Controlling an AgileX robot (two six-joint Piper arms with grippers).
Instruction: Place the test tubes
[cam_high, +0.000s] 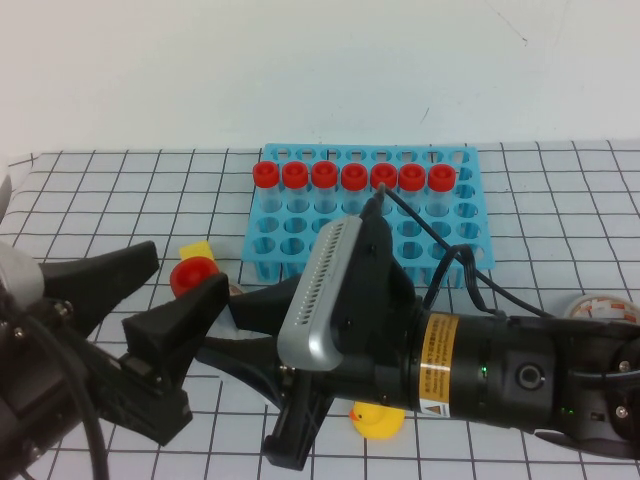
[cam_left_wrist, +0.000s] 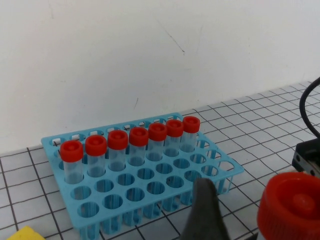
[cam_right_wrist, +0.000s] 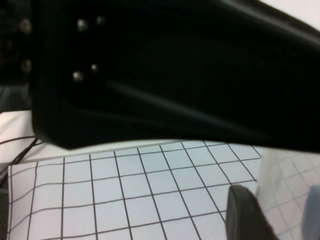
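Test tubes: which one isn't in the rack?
The red-capped one inside the open left tool, right tool beside it; seven others stand in the rack.

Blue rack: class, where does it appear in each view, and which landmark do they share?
High view: blue rack upper centre; left gripper, open, lower left; right gripper lower centre.
Left wrist view: rack mid-picture.
Right wrist view: not in it.
Shared landmark: gridded mat.

The rack (cam_high: 470, 215) is bright blue, its seven tube caps (cam_high: 265, 174) red (so is an eighth cap (cam_high: 193, 275)); the tabletop (cam_high: 120, 190) is white with a black grid, the duck (cam_high: 377, 420) yellow.
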